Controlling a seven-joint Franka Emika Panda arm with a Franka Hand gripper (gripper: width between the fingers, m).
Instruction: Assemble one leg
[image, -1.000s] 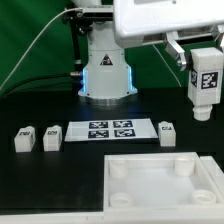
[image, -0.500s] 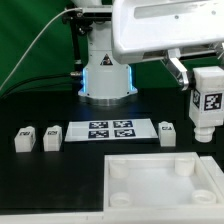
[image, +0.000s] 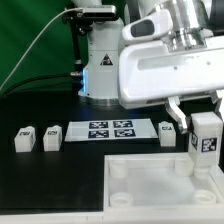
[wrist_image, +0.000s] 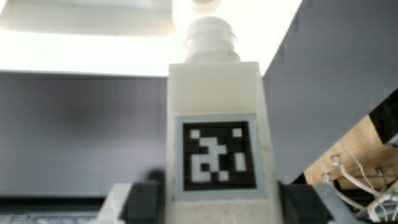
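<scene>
"White plastic post, tag outward: where is the leg (image: 205, 140)?"

"Upright in the gripper (image: 200, 108), on the exterior view's right, over the near corner of the tabletop (image: 150, 205). In the wrist view the jaws pinch the leg's two flanks, and its threaded peg (wrist_image: 210, 40) points away from the wrist."

"Is the peg in a socket?"

"Not yet; the leg's lower end hangs above that corner."

"How should this step go?"

"My judgement: keep the leg plumb, centre the peg on the hole before pressing, then lower gently. If it goes in tilted, the thread may bind or the tabletop may skate on the black table (image: 40, 185). Hold the pinch firm until the thread bites, and turn without leaning sideways."

"What does the tray hold?"

"Only its own round corner sockets (image: 121, 170). No leg stands in the ones that show, and nothing loose lies on its floor."

"And the others?"

"Three spare legs (image: 51, 137) sit outside it on the table: two to one side of the marker board (image: 110, 130), one just beside its other end."
</scene>
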